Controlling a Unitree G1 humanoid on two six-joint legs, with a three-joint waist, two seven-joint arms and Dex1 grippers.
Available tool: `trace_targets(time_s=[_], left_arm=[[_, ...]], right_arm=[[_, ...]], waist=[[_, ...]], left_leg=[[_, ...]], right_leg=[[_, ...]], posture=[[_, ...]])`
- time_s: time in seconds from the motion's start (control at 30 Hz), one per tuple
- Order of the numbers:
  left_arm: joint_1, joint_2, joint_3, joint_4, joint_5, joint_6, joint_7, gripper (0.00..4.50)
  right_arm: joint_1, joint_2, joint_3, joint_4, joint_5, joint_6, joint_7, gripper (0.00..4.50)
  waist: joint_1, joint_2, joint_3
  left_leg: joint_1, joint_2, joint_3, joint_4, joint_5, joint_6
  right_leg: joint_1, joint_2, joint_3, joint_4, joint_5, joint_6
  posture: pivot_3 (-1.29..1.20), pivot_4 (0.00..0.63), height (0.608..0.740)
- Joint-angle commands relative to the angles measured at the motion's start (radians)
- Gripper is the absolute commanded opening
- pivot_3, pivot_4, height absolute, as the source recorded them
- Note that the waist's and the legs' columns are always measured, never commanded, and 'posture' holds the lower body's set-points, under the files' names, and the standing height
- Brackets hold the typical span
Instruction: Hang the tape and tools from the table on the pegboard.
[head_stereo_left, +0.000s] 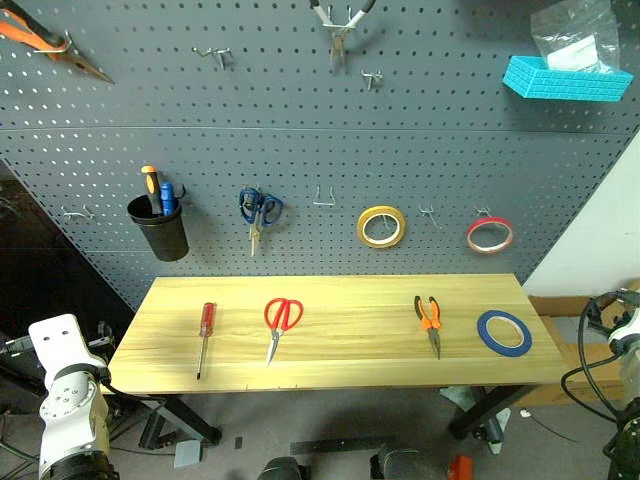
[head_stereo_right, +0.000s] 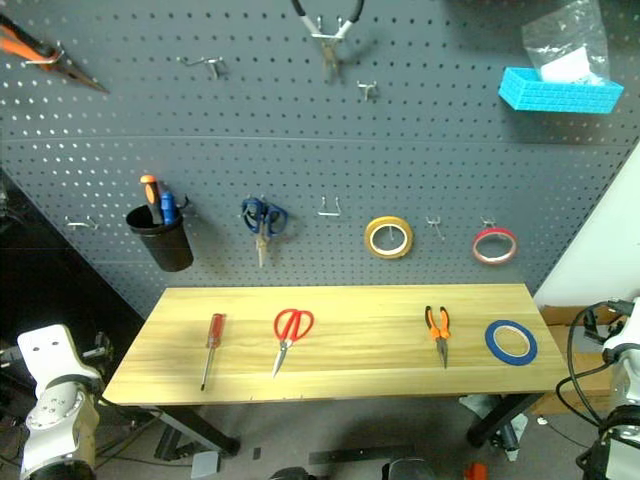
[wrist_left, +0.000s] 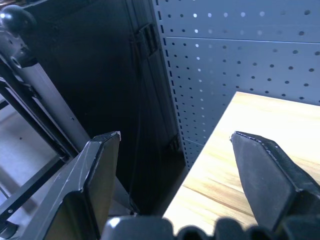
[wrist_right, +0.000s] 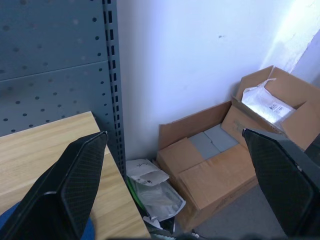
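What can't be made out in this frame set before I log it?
- Orange-handled pliers on the pegboard: handles cut off by the head view's left edge.
- Black cup: opaque wall hides the lower parts of the tools standing in it.
- Blue bin: what the clear bag inside holds is too small to tell.
- Blue tape: right wrist view shows a sliver behind the right end effector's finger.

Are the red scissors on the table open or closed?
Closed: the red scissors lie flat on the table, blades together in one point, handles side by side.
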Motion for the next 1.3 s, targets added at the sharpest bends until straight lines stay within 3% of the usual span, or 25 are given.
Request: trace_targets(time_s=[0.03, 0.27, 0.43, 0.7, 0.83, 0.97, 1.13, 1.3], left_arm=[[-0.009, 0.028, 0.003, -0.008, 0.037, -0.059, 0.021, 3.76], [0.024, 0.008, -0.008, -0.038, 0.070, -0.096, 0.033, 3.76], [0.055, -0.039, 0.011, -0.107, 0.014, -0.039, 0.012, 3.76], [0.041, -0.148, -0.041, -0.356, -0.041, 0.280, 0.066, 3.76], [-0.009, -0.183, -0.067, -0.421, -0.094, 0.306, 0.003, 3.76], [-0.079, -0.193, -0.222, -0.500, -0.095, 0.373, -0.126, 3.76], [-0.137, -0.131, -0.431, -0.614, -0.120, 0.480, -0.369, 3.76], [-0.224, -0.051, -0.654, -0.666, -0.065, 0.422, -0.626, 3.76]], right_arm=[[-0.025, 0.000, 0.020, -0.017, -0.012, -0.035, 0.012, 4.50], [-0.017, 0.006, 0.057, -0.026, -0.036, -0.047, 0.028, 4.50], [0.010, 0.028, 0.085, -0.077, -0.037, -0.026, 0.059, 4.50], [0.134, 0.070, 0.165, -0.349, -0.053, 0.035, 0.130, 4.50], [0.188, 0.086, 0.174, -0.498, -0.047, 0.118, 0.132, 4.50], [0.223, 0.085, 0.202, -0.642, -0.046, 0.267, 0.155, 4.50], [0.225, 0.064, 0.232, -0.755, -0.034, 0.426, 0.205, 4.50], [0.180, 0.049, 0.281, -0.804, -0.037, 0.586, 0.248, 4.50]], waist=[[0.000, 0.000, 0.000], [0.000, 0.000, 0.000], [0.002, 0.000, 0.000], [0.004, 0.004, 0.016], [0.006, 0.007, 0.044], [0.006, 0.006, 0.075], [-0.003, 0.006, 0.120], [-0.010, 0.006, 0.173]], left_leg=[[0.000, 0.000, 0.000, 0.000, 0.000, 0.000], [0.001, 0.000, 0.000, 0.000, 0.000, 0.000], [0.001, 0.000, 0.000, 0.000, 0.000, 0.001], [0.003, 0.001, -0.001, 0.001, -0.001, 0.001], [0.003, 0.000, -0.001, 0.002, -0.001, 0.001], [0.002, 0.000, -0.001, 0.002, -0.001, 0.001], [-0.004, 0.000, 0.002, 0.002, -0.002, 0.002], [-0.008, 0.001, 0.008, 0.001, -0.003, 0.004]], right_leg=[[0.000, 0.000, 0.000, 0.000, 0.000, 0.000], [0.001, 0.000, 0.000, 0.000, 0.000, 0.000], [0.002, 0.000, 0.000, 0.000, 0.000, 0.000], [0.004, 0.000, 0.000, 0.000, 0.000, 0.000], [0.004, 0.000, 0.000, 0.000, 0.000, 0.000], [0.004, 0.000, 0.000, 0.000, 0.000, 0.000], [-0.002, 0.001, 0.004, -0.001, 0.001, 0.002], [-0.009, 0.002, 0.012, 0.000, 0.004, 0.007]], posture=[[-0.02, 0.000, 0.740], [-0.01, 0.000, 0.740], [-0.01, 0.008, 0.740], [-0.04, 0.080, 0.740], [-0.07, 0.126, 0.740], [-0.10, 0.171, 0.740], [-0.15, 0.241, 0.740], [-0.17, 0.297, 0.740]])
